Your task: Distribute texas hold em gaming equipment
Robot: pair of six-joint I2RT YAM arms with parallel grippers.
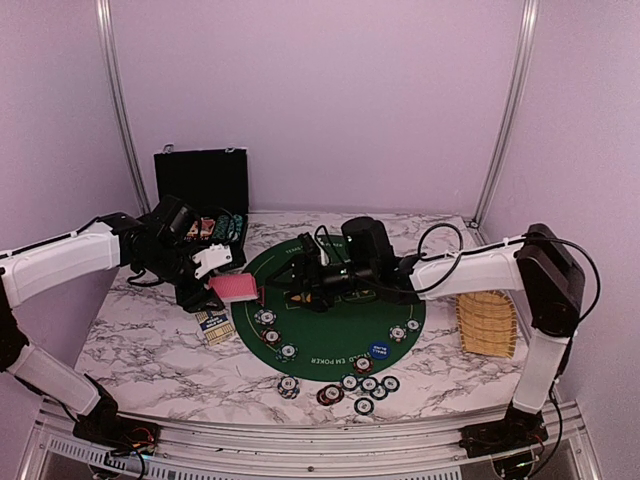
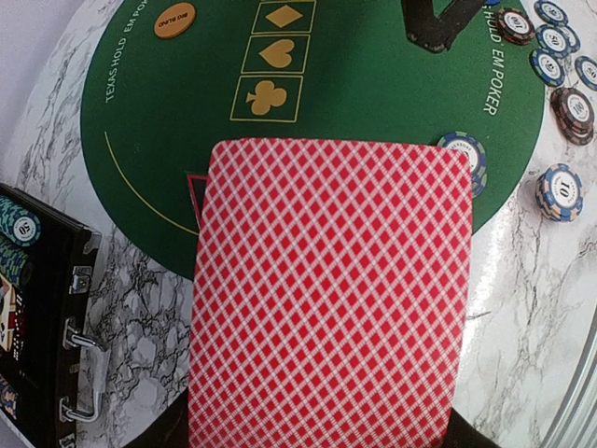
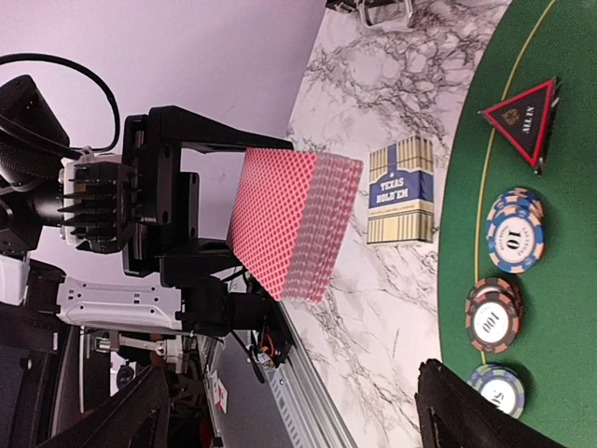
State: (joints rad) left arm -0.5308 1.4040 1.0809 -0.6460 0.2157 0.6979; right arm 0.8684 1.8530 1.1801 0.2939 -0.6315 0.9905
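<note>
There is one deck of red-backed playing cards, one striped card box, one round green poker mat, one black chip case and one wicker basket. There are three markers: one orange button marker, one blue button marker and one red-black triangular marker. Loose poker chips, single or stacked, occupy about thirteen spots on the tabletop. The exact number of chips cannot be told.

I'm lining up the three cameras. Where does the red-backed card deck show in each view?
Top external: red-backed card deck left of centre, at the left edge of the green mat.
Left wrist: deck fills the lower middle, back facing the camera.
Right wrist: deck left of centre, seen obliquely.
Shared landmark: the green mat, in all three.
</note>
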